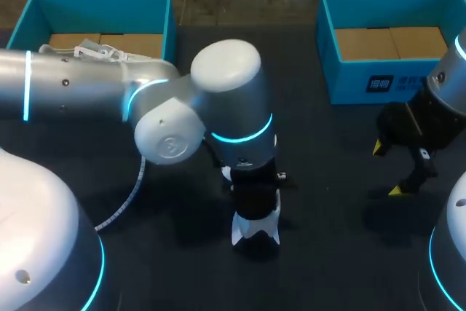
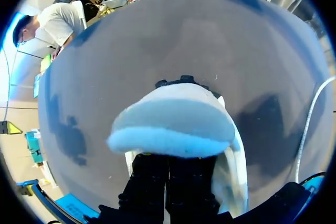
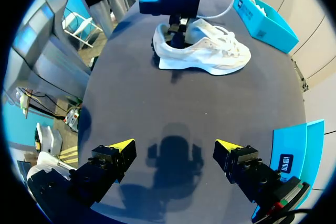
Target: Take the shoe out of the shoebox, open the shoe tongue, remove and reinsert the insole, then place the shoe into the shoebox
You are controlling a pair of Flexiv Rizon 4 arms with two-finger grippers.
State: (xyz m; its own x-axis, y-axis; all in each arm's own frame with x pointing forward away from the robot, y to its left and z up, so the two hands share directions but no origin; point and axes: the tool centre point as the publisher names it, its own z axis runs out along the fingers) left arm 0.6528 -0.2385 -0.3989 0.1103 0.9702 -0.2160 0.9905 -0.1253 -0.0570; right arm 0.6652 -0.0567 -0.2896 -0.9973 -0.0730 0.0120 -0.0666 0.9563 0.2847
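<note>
A white sneaker (image 3: 205, 51) stands upright on the dark table (image 3: 173, 103), its toe pointing toward a blue shoebox (image 3: 262, 17). My left gripper (image 1: 255, 213) points straight down into the shoe's heel opening. In the left wrist view it (image 2: 168, 161) is shut, and the shoe's pale heel collar hides the fingertips. My right gripper (image 3: 174, 148) hangs open and empty above bare table, well short of the shoe. In the head view it (image 1: 389, 170) is at the right, in front of the right shoebox (image 1: 386, 34).
A second blue shoebox (image 1: 102, 20) stands at the back left with white cables inside. A white cable (image 1: 124, 202) trails from my left arm over the table's left part. Bare table lies between the shoe and my right gripper.
</note>
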